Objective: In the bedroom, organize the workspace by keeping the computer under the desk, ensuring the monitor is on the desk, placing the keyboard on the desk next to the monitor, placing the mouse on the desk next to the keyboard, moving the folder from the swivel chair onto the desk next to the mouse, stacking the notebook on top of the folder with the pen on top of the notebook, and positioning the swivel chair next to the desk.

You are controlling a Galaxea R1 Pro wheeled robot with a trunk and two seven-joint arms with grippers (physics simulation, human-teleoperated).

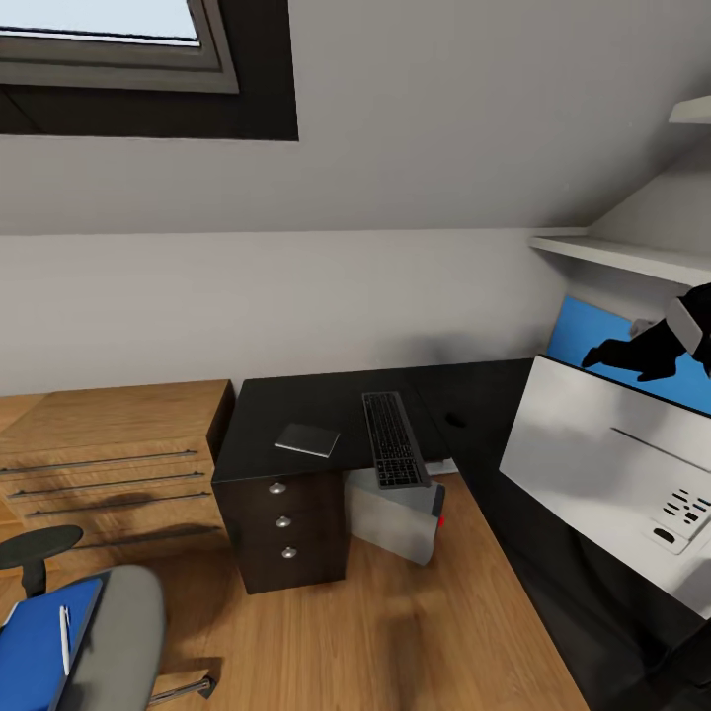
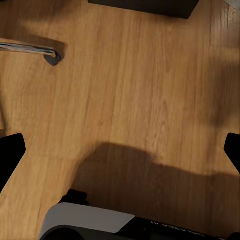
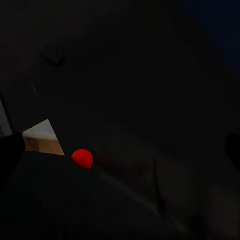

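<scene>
Keyboard [image 1: 395, 439] and notebook [image 1: 307, 439] lying on desk [image 1: 262, 415], centre frame. Folder [image 1: 35, 642] on swivel chair [image 1: 118, 632], lower left. Left gripper [image 2: 120, 150] fingers spread apart over floor [image 2: 140, 90]; right gripper [image 1: 632, 357], upper right, state unclear.

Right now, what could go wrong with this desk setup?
1. The slim dark grey keyboard seems to overhang the edge of the black L-shaped desk, above the light grey computer tower. A nudge could tip it off.
2. The thin white pen lies loose on the bright blue folder on the grey swivel chair. Lifting the folder may roll the pen onto the floor.
</scene>
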